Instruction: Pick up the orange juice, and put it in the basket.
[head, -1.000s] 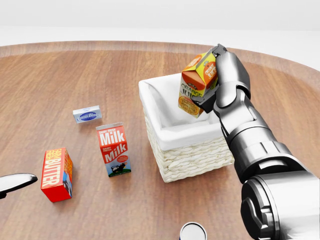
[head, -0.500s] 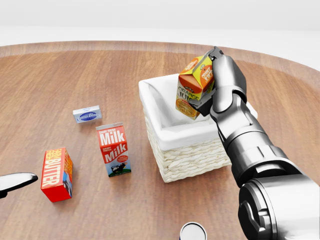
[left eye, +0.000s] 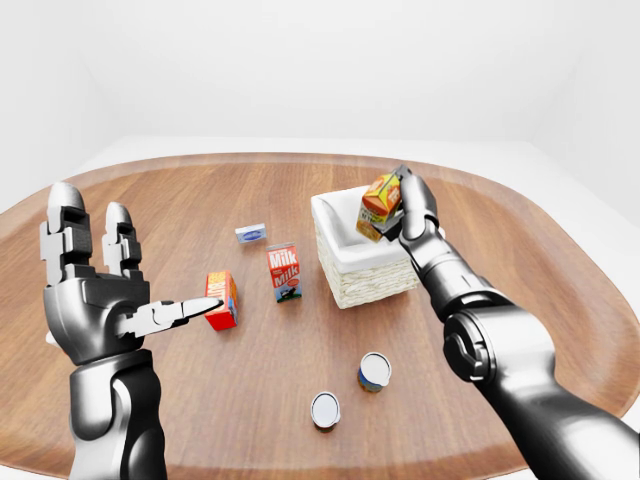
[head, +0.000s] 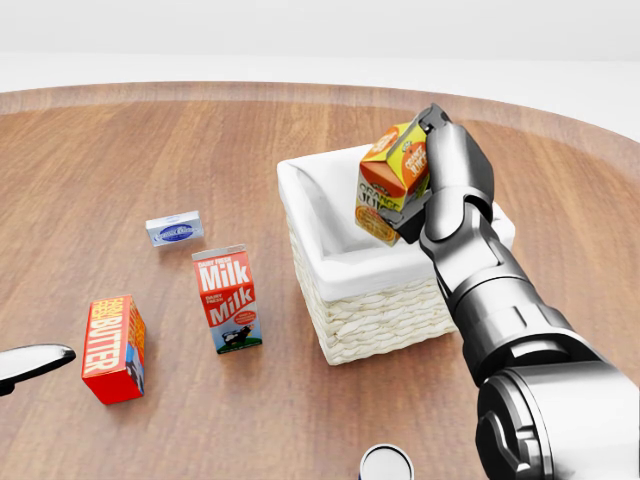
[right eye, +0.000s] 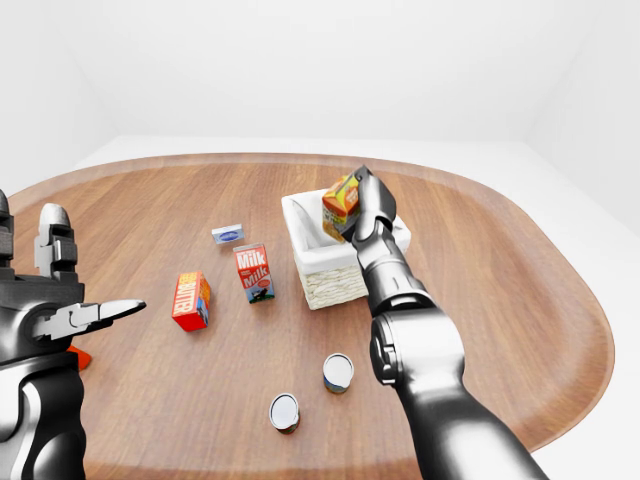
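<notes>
Left hand (left eye: 105, 300) raised well left of the basket, fingers spread, palm empty, not involved. Right of it, on the brown wood-grain surface (head: 90, 160), all left of the basket: red butter box (head: 114, 349) lying flat; milk carton (head: 228, 298), gable-topped, upright, nearest the basket; small flat blue-white packet (head: 174, 229) lying down. Two round tins (left eye: 374, 371) stand nearer the robot than the basket. Basket (head: 375, 310): squarish, pale woven wicker walls, white cloth lining, open top, nothing visible inside it. Orange juice (head: 393, 183): glossy orange-yellow gable carton, held in the air above the basket's opening, toward its right-hand rim in the head view. Long axis tilted, gable leaning up and to the right. Right hand (head: 428, 180) has it, dark metal fingers pinched round the carton from its right side. Judgement: carton sits over the opening; lowering and release look next, watching the right rim.
</notes>
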